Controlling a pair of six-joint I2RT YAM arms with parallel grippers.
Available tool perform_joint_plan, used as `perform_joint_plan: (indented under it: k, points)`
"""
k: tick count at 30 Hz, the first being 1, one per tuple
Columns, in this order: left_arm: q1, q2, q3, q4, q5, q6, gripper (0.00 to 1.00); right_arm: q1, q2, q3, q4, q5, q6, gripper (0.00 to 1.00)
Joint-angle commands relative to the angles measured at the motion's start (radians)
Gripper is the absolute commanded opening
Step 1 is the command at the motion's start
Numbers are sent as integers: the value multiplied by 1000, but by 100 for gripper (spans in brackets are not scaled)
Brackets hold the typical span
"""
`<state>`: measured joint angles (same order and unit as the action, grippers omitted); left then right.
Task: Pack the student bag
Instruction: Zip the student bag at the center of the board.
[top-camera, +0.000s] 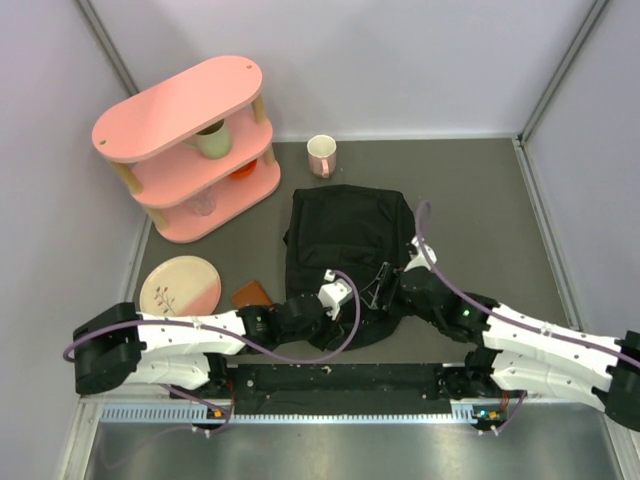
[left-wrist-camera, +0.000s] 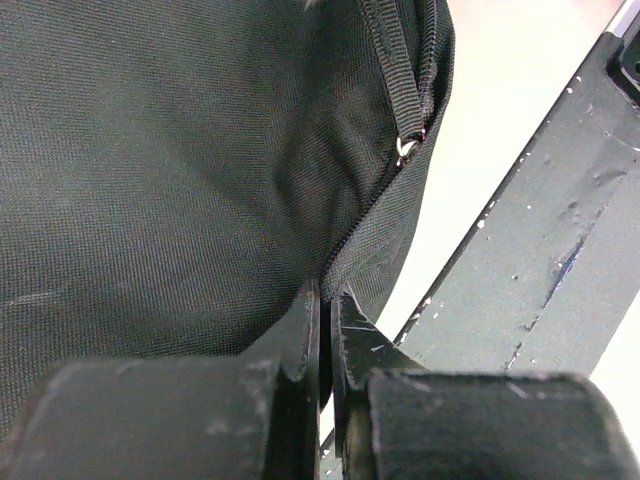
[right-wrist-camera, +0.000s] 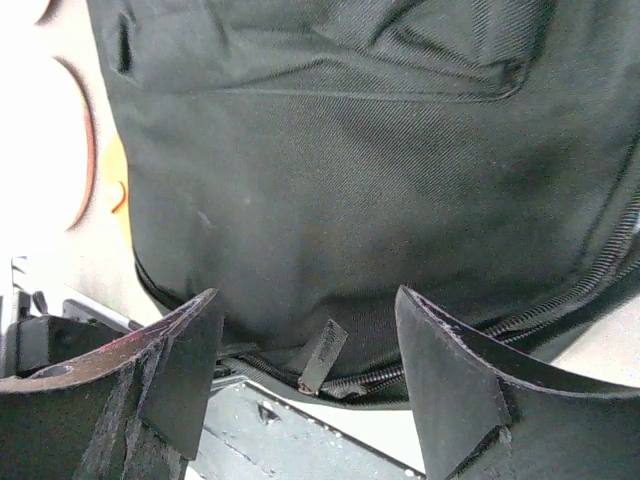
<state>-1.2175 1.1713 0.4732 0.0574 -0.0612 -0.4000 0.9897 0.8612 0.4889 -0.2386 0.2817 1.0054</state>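
Grey table (top-camera: 480, 200) walled by pale panels carries, at the far left, a pink shelf (top-camera: 180, 105) with a green mug (top-camera: 212, 140) on its middle tier. In front of it lie a pink-and-cream plate (top-camera: 180, 285) and a small brown flat object (top-camera: 251, 295). A white mug (top-camera: 321, 155) stands at the back. The student bag (top-camera: 345, 235) lies flat in the middle of the table, its near edge between the two arms. It looks soft and floppy, likely to sag and fold when lifted, so a seam, strap or zip tab is a surer hold than the broad fabric. The overhead view places both arms at that near edge and shows the right gripper's fingers. The left wrist view shows the left gripper (left-wrist-camera: 325, 300) with fingers pressed together and the zip seam running down into the slit between them, seemingly pinching the bag's edge, with a strap (left-wrist-camera: 395, 60) and a metal ring (left-wrist-camera: 405, 148) above. The right wrist view shows the right gripper (right-wrist-camera: 305, 310) with fingers well apart, a zip pull (right-wrist-camera: 322, 357) lying between them and touched by neither.
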Motion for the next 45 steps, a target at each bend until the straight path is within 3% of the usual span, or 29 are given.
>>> perform_joint_plan:
  k: [1,9,15,19,24,32,39,45]
  points:
    - [-5,-44,-1,39,-22,-34,0,-11,87,51,100,-82,-5,69]
    - [-4,-76,-21,55,-54,-57,0,7,36,-39,206,-197,-14,62]
    - [-4,-75,-18,68,-61,-68,0,12,73,-32,180,-220,-2,44]
    - [-5,-79,-16,68,-71,-72,0,13,67,-39,174,-222,1,43]
    - [-5,-87,-22,70,-77,-79,0,13,55,-52,163,-226,-4,26]
    - [-5,-93,-22,70,-75,-83,0,13,87,-53,170,-248,-14,29]
    - [-5,-99,-22,67,-77,-86,0,13,107,-38,145,-213,-22,2]
    - [-5,-101,-19,45,-83,-88,0,13,92,-44,85,-156,8,0]
